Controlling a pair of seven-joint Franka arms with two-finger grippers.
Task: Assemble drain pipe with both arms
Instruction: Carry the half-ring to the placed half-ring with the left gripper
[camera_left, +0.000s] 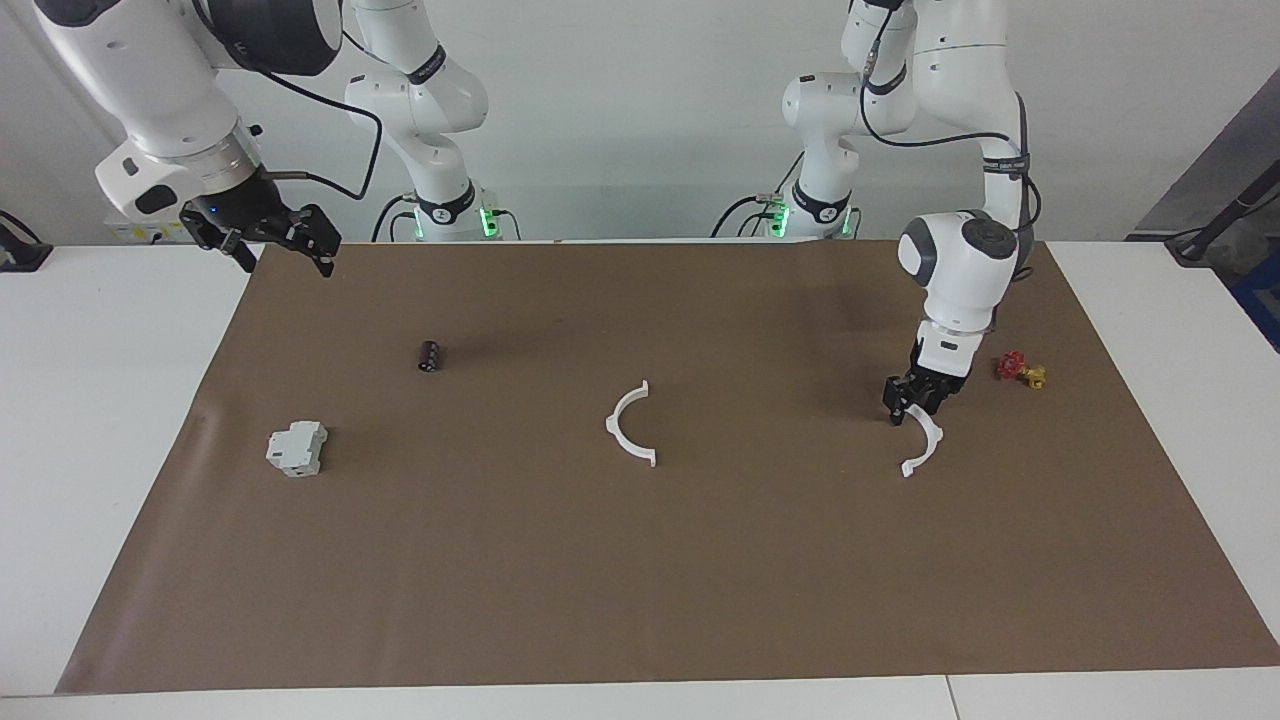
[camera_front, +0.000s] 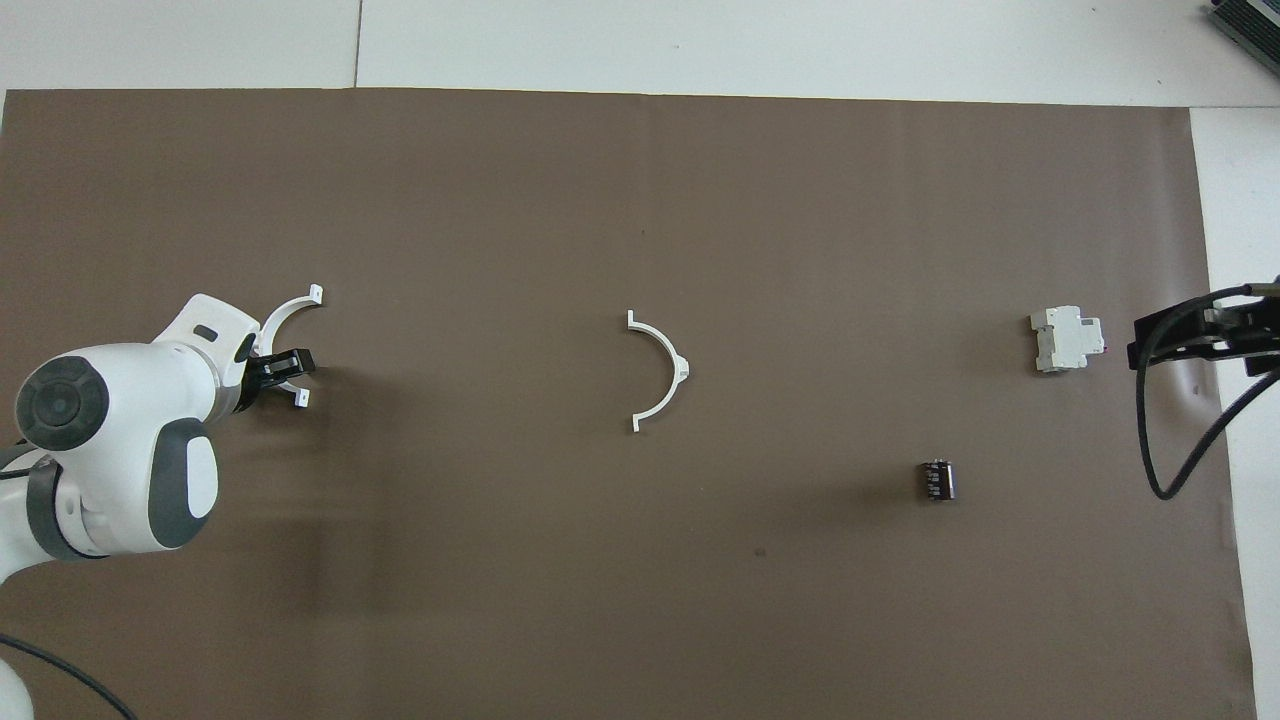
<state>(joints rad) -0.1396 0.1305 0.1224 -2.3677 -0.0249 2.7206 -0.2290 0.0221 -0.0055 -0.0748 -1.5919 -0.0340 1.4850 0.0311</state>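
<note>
The drain pipe lies as two separate white half-rings on the brown mat. One half-ring (camera_left: 612, 428) (camera_front: 680, 368) lies free at the middle of the mat. The other half-ring (camera_left: 938, 440) (camera_front: 283, 308) lies toward the left arm's end. My left gripper (camera_left: 915, 405) (camera_front: 285, 365) is down at this half-ring, over the part nearer the robots, which it hides. My right gripper (camera_left: 285, 255) (camera_front: 1150, 340) is open and empty, raised over the mat's edge at the right arm's end, and waits there.
A pale grey boxy block (camera_left: 297, 448) (camera_front: 1067, 338) and a small black cylinder (camera_left: 430, 355) (camera_front: 937, 480) lie toward the right arm's end. A small red and yellow object (camera_left: 1020, 372) lies beside the left gripper. The brown mat (camera_left: 640, 580) covers most of the white table.
</note>
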